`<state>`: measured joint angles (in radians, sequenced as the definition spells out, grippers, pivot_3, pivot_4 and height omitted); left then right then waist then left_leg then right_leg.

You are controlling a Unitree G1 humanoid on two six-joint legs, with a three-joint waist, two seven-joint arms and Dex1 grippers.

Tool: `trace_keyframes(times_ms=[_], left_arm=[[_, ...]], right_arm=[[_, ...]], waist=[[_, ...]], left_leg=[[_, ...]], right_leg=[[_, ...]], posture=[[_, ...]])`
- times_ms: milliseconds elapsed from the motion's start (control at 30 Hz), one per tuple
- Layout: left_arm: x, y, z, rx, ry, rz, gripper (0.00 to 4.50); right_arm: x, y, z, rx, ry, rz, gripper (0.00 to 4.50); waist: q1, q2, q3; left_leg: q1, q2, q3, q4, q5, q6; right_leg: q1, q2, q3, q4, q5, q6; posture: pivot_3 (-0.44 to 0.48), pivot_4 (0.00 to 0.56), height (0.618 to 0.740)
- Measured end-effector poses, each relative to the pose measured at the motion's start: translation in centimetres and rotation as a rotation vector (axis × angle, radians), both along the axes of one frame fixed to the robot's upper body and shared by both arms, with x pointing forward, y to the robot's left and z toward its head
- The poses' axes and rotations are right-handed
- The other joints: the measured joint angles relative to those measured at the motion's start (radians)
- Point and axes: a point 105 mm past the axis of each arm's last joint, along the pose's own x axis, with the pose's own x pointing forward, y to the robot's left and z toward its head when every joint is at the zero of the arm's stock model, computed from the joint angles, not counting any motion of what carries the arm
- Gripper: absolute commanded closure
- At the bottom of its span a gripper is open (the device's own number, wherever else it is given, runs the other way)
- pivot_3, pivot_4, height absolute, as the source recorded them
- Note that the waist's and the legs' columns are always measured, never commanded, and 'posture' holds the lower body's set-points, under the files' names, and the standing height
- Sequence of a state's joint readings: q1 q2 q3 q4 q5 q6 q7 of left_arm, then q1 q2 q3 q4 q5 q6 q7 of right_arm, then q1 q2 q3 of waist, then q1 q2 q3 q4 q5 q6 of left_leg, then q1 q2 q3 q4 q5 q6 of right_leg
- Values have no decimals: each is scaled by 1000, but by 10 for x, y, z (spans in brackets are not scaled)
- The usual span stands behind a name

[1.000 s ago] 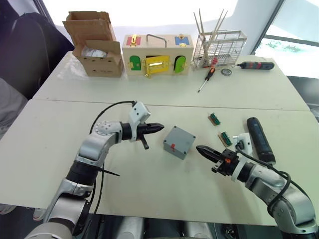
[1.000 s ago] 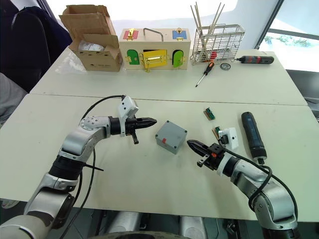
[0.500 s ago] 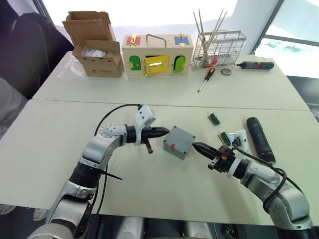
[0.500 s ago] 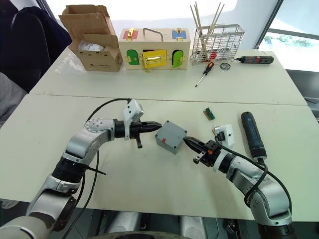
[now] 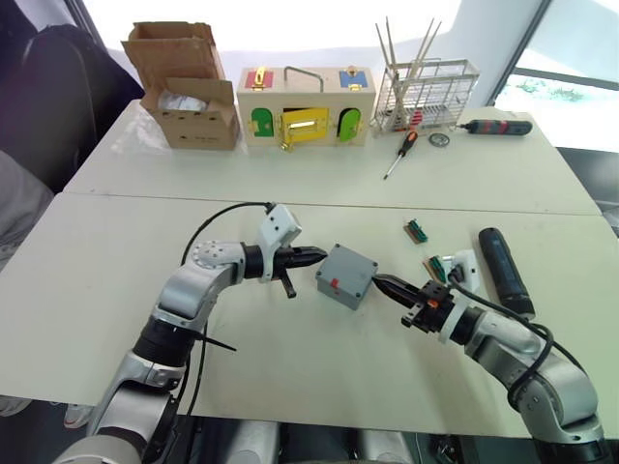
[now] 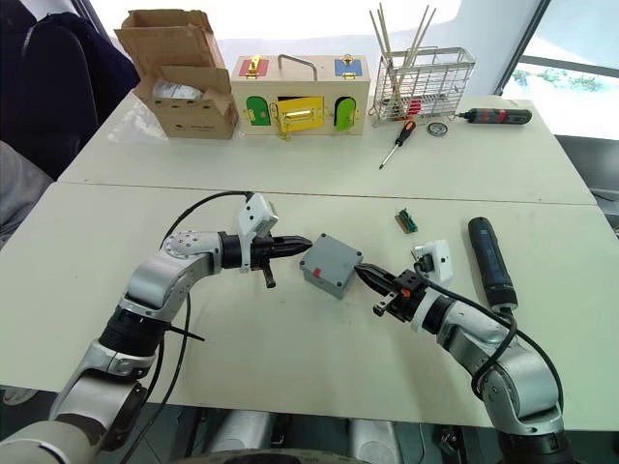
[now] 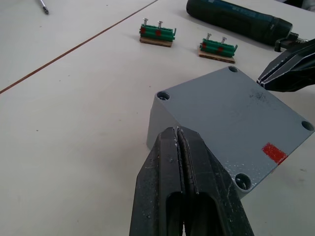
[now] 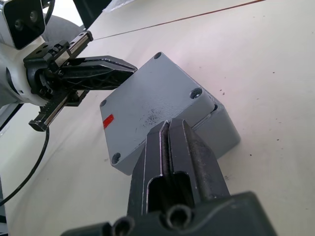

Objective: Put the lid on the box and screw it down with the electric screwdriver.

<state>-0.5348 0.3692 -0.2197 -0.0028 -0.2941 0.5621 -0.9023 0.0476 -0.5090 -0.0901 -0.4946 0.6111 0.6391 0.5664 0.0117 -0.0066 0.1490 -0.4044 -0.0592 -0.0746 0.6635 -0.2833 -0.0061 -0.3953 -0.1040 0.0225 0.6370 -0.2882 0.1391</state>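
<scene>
On the near half of the table (image 5: 87, 290), the box (image 5: 347, 275) rests between the two arms, its flat grey face with corner screw holes and a small red mark turned upward and tilted. The left gripper (image 5: 311, 257) points at the box's left edge, its jaws clenched on nothing, tips just at the corner. The right gripper (image 5: 382, 284) comes at the opposite side, jaws likewise pressed together and empty, tips against the box's upper edge. The electric screwdriver (image 5: 503, 272) lies flat on the table to the right, well apart from the box, with two small green terminal blocks (image 7: 157, 34) between them. At the far edge stand a cardboard carton (image 5: 187, 85), a wooden box with coloured doors (image 5: 305, 108) and a wire rack (image 5: 424, 94).
</scene>
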Motion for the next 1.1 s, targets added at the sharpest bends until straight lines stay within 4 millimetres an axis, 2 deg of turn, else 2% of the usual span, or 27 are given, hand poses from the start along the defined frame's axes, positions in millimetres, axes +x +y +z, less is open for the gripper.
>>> trace_keyframes(times_ms=[867, 1100], left_arm=[[-2, -7, 0, -18, 4, -13, 4475], [-2, -4, -5, 28, -2, -10, 4475]], right_arm=[[-1, -5, -2, 2, 9, -22, 4500], [-1, -4, -2, 10, 7, -21, 4500]], waist=[[0, 0, 0], [0, 0, 0]], left_leg=[[0, 0, 0, 1, 1, -2], [0, 0, 0, 1, 1, -2]], right_leg=[[0, 0, 0, 1, 0, 0], [0, 0, 0, 1, 0, 0]], posture=[[0, 150, 730], [0, 150, 730]])
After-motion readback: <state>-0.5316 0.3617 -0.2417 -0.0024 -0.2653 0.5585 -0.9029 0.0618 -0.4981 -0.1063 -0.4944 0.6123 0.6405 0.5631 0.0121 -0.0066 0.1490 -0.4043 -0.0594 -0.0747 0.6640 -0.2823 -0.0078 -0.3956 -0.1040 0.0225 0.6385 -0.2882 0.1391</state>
